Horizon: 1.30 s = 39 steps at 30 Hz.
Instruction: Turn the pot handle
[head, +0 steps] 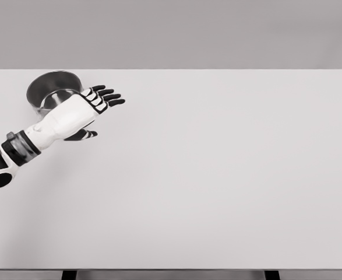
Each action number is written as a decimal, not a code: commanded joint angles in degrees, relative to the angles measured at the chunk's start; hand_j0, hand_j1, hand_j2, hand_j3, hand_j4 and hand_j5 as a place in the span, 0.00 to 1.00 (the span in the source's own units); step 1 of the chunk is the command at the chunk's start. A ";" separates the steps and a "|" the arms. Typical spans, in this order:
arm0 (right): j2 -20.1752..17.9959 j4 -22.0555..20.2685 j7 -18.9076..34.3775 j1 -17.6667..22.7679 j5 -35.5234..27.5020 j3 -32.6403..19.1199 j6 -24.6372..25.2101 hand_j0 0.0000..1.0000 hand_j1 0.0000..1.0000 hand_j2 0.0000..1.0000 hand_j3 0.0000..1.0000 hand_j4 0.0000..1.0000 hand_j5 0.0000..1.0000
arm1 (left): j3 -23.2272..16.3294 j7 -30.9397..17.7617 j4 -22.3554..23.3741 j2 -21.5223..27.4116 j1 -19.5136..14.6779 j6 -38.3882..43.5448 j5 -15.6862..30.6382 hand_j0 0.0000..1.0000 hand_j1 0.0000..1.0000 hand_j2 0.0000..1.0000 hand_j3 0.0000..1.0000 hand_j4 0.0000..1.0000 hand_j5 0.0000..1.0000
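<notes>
At the lower left of the frame one white arm (19, 146) comes in from the left edge and reaches up and to the right. Its left robot hand (92, 108) is open, the black-tipped fingers (109, 96) stretched out straight and the thumb below them, holding nothing. Just behind the hand, in the upper left, stands one metal pot (51, 90), partly covered by the hand; whether they touch cannot be told. The pot sits close to the far and left edges of the white surface (229, 175), which stretches wide toward the right.
</notes>
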 commanded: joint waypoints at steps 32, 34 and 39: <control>0.00 0.00 0.00 0.00 -0.05 0.00 -0.02 1.00 1.00 1.00 1.00 1.00 1.00 | 8.26 0.10 9.64 2.97 0.18 -0.04 -0.51 1.00 1.00 1.00 1.00 1.00 1.00; 0.00 0.00 0.00 0.00 -0.05 0.00 -0.02 1.00 1.00 1.00 1.00 1.00 1.00 | 8.26 0.10 10.34 3.06 0.18 -0.04 -0.51 1.00 1.00 1.00 1.00 1.00 1.00; 0.00 0.00 0.00 0.00 -0.05 0.00 -0.02 1.00 1.00 1.00 1.00 1.00 1.00 | 8.78 0.19 12.63 3.85 0.00 -0.04 -0.33 1.00 1.00 1.00 1.00 1.00 1.00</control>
